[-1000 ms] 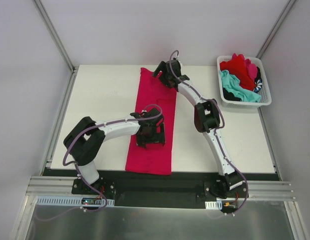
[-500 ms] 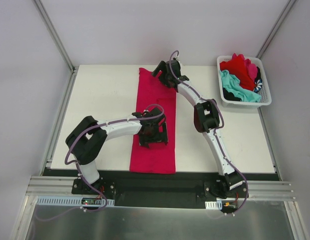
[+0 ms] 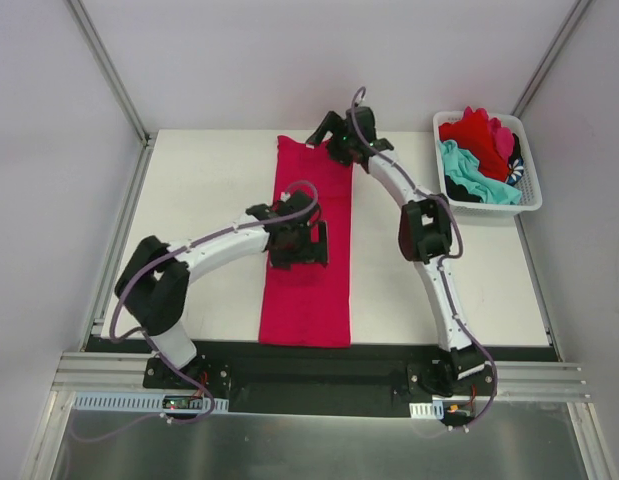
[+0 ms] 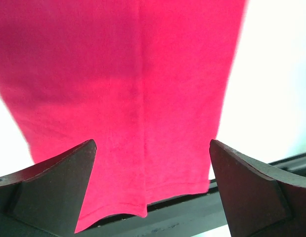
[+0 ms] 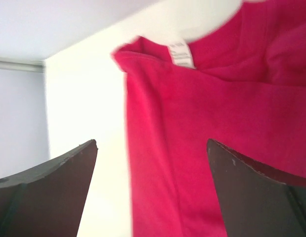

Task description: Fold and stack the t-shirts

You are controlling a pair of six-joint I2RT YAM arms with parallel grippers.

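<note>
Magenta t-shirt (image 3: 307,300), soft and smooth, folded into a long rectangle.

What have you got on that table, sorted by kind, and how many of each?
Robot arms: 2, left arm and right arm
Pink shirt on the table: 1
White basket: 1
Heap of clothes in the basket: 1, too bunched to count singly
Total: 5
</note>
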